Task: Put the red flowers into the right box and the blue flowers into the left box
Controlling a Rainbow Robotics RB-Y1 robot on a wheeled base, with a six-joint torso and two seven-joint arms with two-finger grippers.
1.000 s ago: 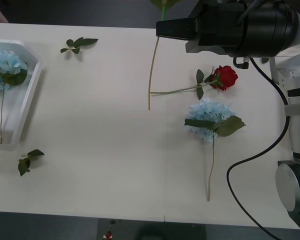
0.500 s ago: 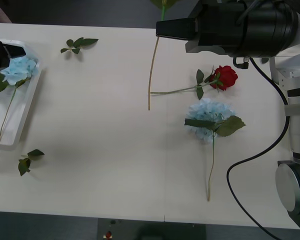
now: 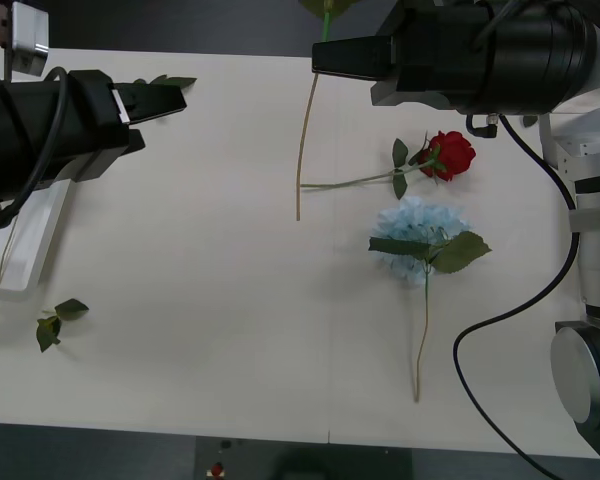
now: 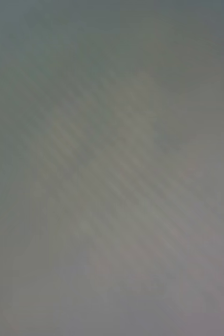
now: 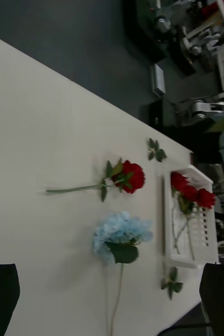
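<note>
Trouble ahead: left claw point(image 3: 170, 97), fingers spread wide and empty, hangs beside left box point(image 3: 35, 262), with blue flower point(image 3: 420, 238) and rose point(image 3: 452, 154) well off toward right claw point(image 3: 325, 57), whose fingers are shut; mixing them misfiles.

Left arm point(image 3: 50, 135) covers most of the left box point(image 3: 35, 262); contents hidden. Flower stem point(image 3: 302, 150) by right arm point(image 3: 480, 50) cut off at top edge. Right wrist view fully blurred.
</note>
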